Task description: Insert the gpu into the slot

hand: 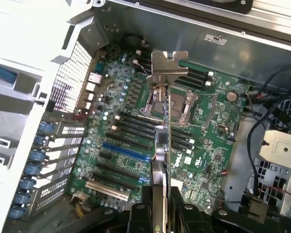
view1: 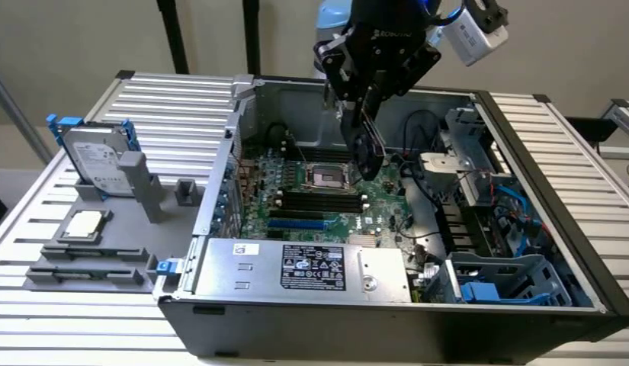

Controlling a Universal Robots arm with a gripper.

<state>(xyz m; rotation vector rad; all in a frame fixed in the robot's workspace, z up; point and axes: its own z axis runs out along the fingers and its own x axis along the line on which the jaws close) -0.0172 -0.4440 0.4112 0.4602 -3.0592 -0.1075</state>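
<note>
On the slatted surface (view1: 80,320), to the exterior view's left of the open computer case (view1: 396,335), a grey holder (view1: 141,183) carries a hard drive (view1: 95,164) standing on edge. Nearer the camera on that same side of the case, a low grey tray (view1: 91,250) has a square processor chip (view1: 83,223) lying in it.

Inside the case, the green motherboard (view1: 380,206) lies flat on the floor. The bright blue slot (view1: 296,225) sits in the board's near part and has nothing in it. Behind it run the black memory slots (view1: 319,202), then the silver CPU socket (view1: 326,177). A silver power supply box (view1: 304,267) fills the left half of the case's front edge.

Above the middle of the case, the gripper (view1: 365,114) pinches the gpu (view1: 371,152) and holds it on edge, raised off the board over the socket area and apart from the slot. The wrist view shows the card edge-on with its metal bracket (hand: 167,68) at the far end.

At the case's right end, a grey drive cage (view1: 497,278) holds blue parts.
</note>
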